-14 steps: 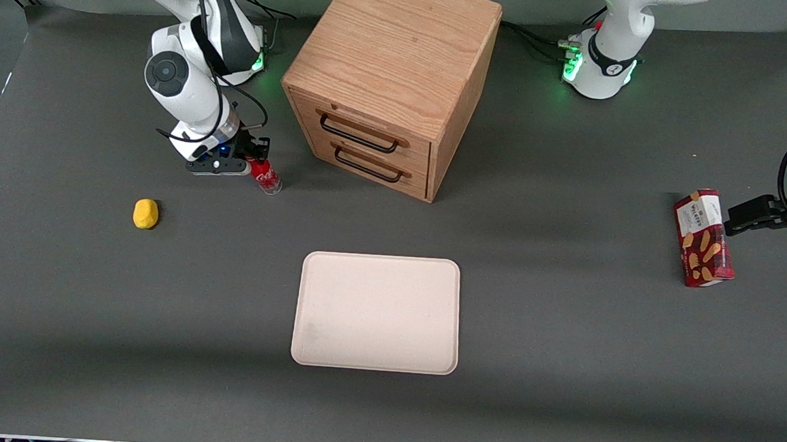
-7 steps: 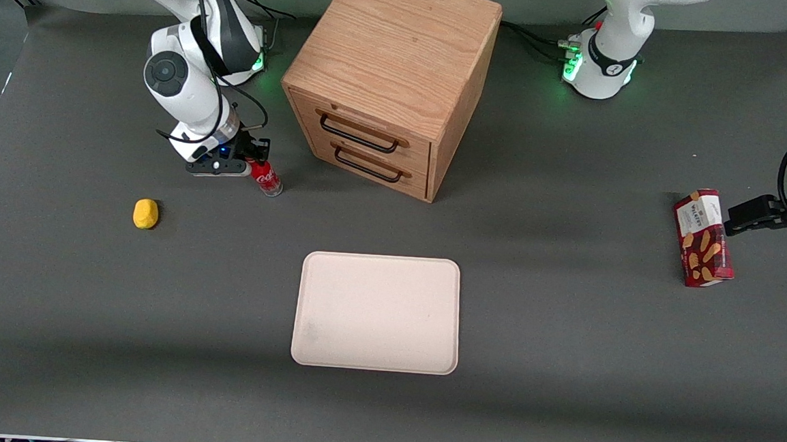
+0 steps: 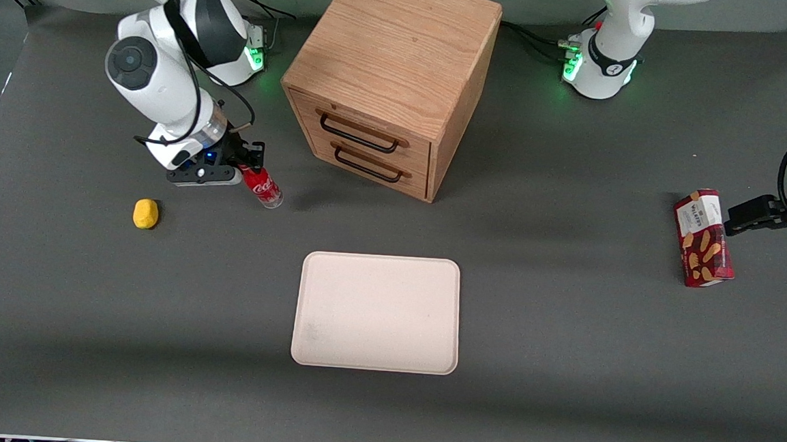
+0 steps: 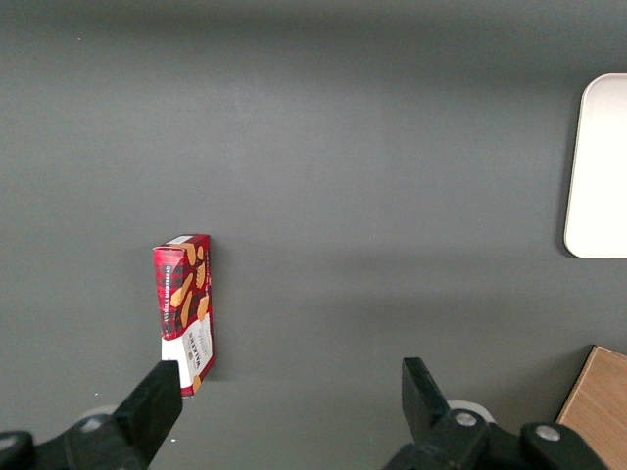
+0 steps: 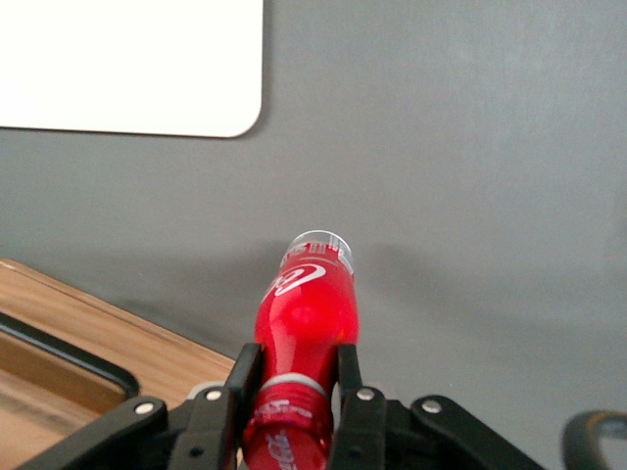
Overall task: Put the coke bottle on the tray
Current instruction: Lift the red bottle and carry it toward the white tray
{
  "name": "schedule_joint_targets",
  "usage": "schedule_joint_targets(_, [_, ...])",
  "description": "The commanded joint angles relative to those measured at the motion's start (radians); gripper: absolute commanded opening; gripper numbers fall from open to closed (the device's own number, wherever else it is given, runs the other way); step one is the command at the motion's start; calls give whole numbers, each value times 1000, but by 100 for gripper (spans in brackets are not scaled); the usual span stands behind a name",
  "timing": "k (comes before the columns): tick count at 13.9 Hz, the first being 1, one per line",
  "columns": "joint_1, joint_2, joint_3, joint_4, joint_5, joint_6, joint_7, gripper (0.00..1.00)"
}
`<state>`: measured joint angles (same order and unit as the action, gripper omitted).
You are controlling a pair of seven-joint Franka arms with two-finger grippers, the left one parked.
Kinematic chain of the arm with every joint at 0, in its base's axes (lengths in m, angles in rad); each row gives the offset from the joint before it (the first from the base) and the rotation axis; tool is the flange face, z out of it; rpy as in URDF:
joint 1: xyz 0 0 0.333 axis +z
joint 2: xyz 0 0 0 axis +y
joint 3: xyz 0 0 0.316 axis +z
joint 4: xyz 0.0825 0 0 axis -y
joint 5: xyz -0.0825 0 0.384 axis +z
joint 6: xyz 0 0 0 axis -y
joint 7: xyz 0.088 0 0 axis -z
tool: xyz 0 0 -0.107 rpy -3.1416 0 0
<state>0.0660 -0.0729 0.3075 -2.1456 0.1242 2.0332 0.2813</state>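
Lifted since a second ago: gripper [image 3: 249, 164] pinches the coke bottle [image 3: 262, 186] by its neck, bottle now off the table, roughly upright, long axis running fingers-to-base. Tray [image 3: 377, 312] lies at about 4 o'clock from bottle in the front view, well apart.

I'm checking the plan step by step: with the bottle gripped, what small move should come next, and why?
Probably carry it toward the tray. The gripper is shut on the coke bottle near its cap; the bottle hangs roughly upright beside the wooden cabinet, farther from the front camera than the tray, whose surface is bare.
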Motion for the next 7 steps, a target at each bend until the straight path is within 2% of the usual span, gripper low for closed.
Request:
schedule_joint_targets(1, [-6,149,-1,301,-63,-181,-2,0])
schedule_joint_targets(7, [14,457,10,864,-193,-493,13,0])
